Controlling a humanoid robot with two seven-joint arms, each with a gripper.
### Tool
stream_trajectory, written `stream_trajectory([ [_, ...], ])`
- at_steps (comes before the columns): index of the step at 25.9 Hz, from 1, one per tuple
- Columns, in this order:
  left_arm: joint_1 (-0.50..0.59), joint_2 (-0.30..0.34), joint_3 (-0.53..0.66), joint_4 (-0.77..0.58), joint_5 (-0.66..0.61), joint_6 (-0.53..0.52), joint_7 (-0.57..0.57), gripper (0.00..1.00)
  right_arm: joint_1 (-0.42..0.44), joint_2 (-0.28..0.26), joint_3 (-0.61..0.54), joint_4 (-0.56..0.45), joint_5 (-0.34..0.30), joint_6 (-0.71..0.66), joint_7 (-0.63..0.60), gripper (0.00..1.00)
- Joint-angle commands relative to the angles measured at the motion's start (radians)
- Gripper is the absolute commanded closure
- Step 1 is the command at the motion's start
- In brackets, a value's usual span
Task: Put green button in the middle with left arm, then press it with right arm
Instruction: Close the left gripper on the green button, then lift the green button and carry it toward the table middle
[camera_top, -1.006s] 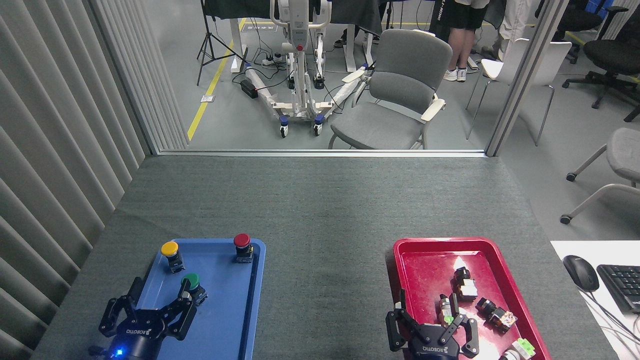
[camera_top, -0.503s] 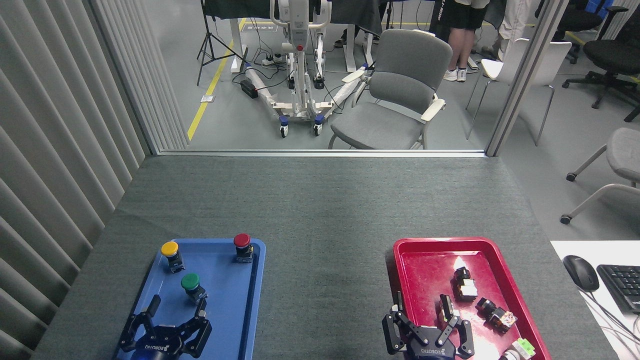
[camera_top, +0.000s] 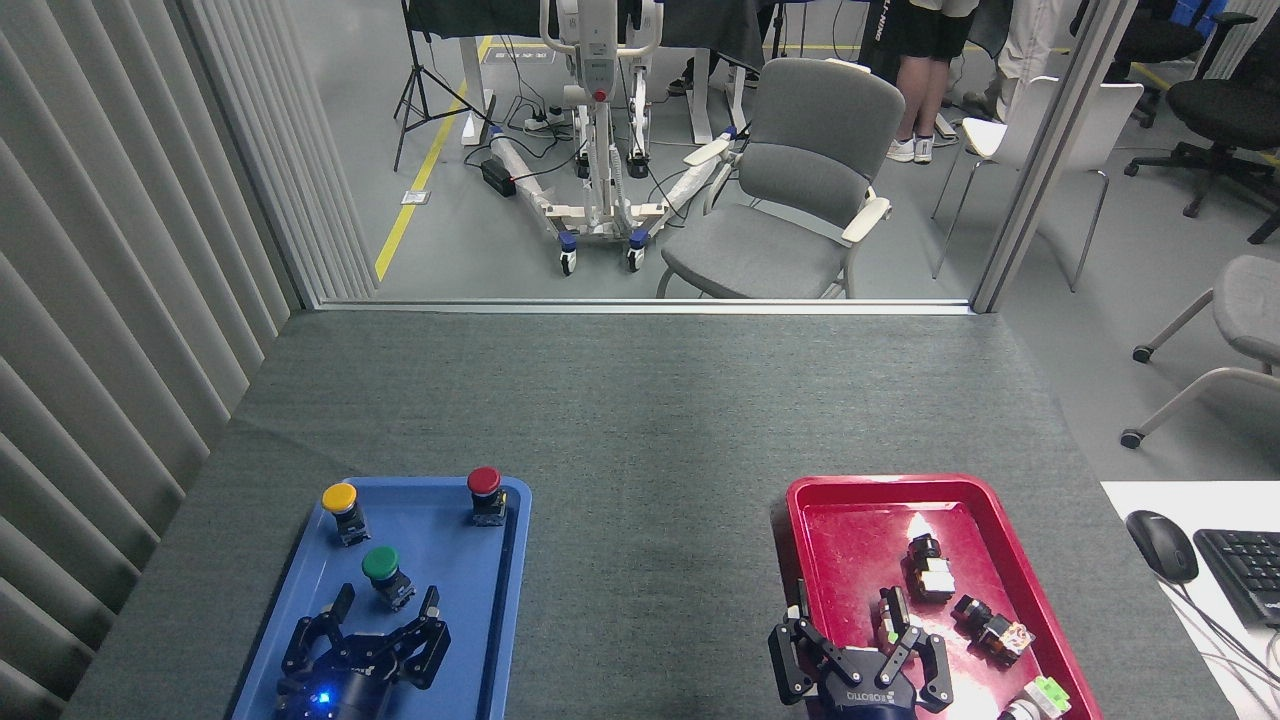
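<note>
So the green button (camera_top: 381, 565) sits upright in the blue tray (camera_top: 480, 620), not in the middle (camera_top: 650, 500) of the table. The yellow button (camera_top: 339, 499) is at its 11 o'clock, the red button (camera_top: 484, 483) at 2. At its 6 o'clock the left gripper (camera_top: 385, 612) is spread wide, holding nothing. The right gripper (camera_top: 860, 640) is splayed too, over the red tray (camera_top: 860, 495), empty.

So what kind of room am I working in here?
Most likely a robotics lab or test bay inside an office. Beyond the table stand a wheeled equipment stand with trailing cables, office chairs, and a keyboard and mouse on a side desk.
</note>
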Motion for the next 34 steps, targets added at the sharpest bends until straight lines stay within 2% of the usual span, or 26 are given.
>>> stream_trajectory([
  [1,-0.054,0.005,-0.002,0.073,0.000,0.001,0.000,0.01,0.000,-0.012,-0.001,0.000,0.006,-0.005,0.007,0.00],
  [6,-0.094,0.005,0.000,0.142,-0.003,0.007,0.003,0.01,0.006,-0.026,0.000,-0.002,0.003,-0.005,0.009,0.00],
  [8,-0.109,0.007,-0.002,0.162,-0.003,0.039,0.003,0.03,0.008,-0.025,0.000,-0.004,0.003,0.001,0.009,0.00],
  [10,-0.117,0.008,-0.002,0.180,-0.005,0.065,0.000,0.20,0.008,-0.028,0.000,-0.004,0.003,0.005,0.009,0.00],
  [14,-0.135,0.008,-0.002,0.209,-0.003,0.071,0.003,0.47,-0.003,-0.058,0.000,-0.005,0.003,0.004,0.007,0.00],
  [17,-0.129,0.013,-0.009,0.211,-0.008,0.065,0.006,0.74,-0.013,-0.083,0.002,-0.004,0.003,0.001,0.007,0.00],
  [19,-0.126,0.034,-0.035,0.211,-0.008,0.059,0.003,0.95,-0.012,-0.097,0.005,-0.004,0.001,-0.009,0.007,0.00],
  [20,-0.123,0.053,-0.049,0.205,-0.008,0.057,-0.002,1.00,-0.012,-0.097,0.009,-0.005,0.000,-0.009,0.006,0.00],
  [24,-0.087,0.076,-0.064,0.108,-0.003,0.007,0.000,1.00,-0.012,-0.094,0.013,-0.007,-0.002,-0.009,-0.005,0.00],
  [28,-0.060,0.068,-0.080,-0.087,-0.005,-0.131,0.003,1.00,-0.017,-0.092,0.013,-0.007,0.000,-0.009,-0.004,0.00],
  [31,-0.074,0.016,-0.224,-0.147,-0.003,-0.151,0.000,1.00,-0.018,-0.091,0.009,-0.007,0.000,-0.012,-0.005,0.00],
  [34,-0.117,-0.075,-0.327,-0.061,-0.009,-0.110,0.001,1.00,-0.020,-0.089,-0.004,0.003,-0.008,-0.064,-0.008,0.00],
])
